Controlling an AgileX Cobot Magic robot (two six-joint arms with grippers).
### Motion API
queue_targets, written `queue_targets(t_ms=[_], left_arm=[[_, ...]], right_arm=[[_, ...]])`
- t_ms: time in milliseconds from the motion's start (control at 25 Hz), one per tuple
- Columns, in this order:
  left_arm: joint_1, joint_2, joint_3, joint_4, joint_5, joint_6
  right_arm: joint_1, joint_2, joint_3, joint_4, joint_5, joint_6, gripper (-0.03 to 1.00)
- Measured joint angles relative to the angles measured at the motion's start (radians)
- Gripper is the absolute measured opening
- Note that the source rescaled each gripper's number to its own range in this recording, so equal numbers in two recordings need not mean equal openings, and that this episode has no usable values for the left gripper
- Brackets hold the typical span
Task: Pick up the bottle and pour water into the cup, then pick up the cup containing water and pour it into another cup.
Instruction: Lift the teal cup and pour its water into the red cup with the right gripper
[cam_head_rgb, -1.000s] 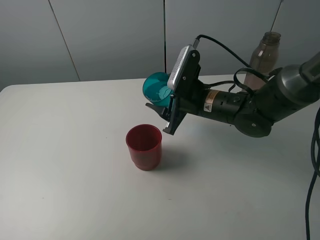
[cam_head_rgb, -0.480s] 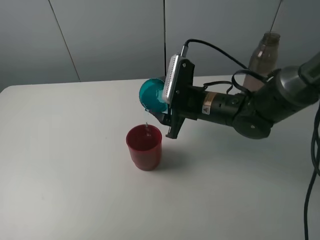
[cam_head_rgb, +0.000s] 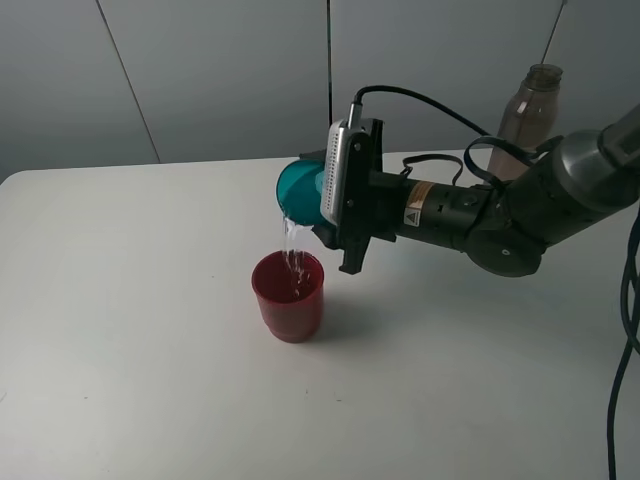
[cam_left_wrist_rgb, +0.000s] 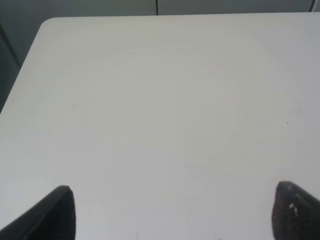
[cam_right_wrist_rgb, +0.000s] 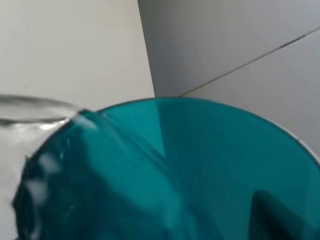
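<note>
The teal cup (cam_head_rgb: 298, 190) is tipped on its side above the table, with my right gripper (cam_head_rgb: 314, 203) shut on it. A thin stream of water (cam_head_rgb: 293, 245) falls from its rim into the dark red cup (cam_head_rgb: 289, 295), which stands upright just below. In the right wrist view the teal cup (cam_right_wrist_rgb: 175, 170) fills the frame and water (cam_right_wrist_rgb: 35, 107) runs off its lip. The smoky bottle (cam_head_rgb: 528, 115) stands upright at the back right, behind the right arm. My left gripper (cam_left_wrist_rgb: 177, 215) hangs open over bare table, its fingertips (cam_left_wrist_rgb: 60, 215) wide apart.
The white table (cam_head_rgb: 130, 330) has its back left corner (cam_left_wrist_rgb: 47, 25) against a grey panelled wall. Black cables (cam_head_rgb: 628, 330) hang down at the right edge, and another loops over the right arm.
The teal cup has tipped further over the red cup. The first drops have grown into a steady stream falling into it.
</note>
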Motion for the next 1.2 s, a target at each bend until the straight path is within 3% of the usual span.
queue_targets(t_ms=[1200], left_arm=[[0.000,0.000,0.000,0.000,0.000,0.000]], right_arm=[[0.000,0.000,0.000,0.011,-0.033,-0.247,0.08]])
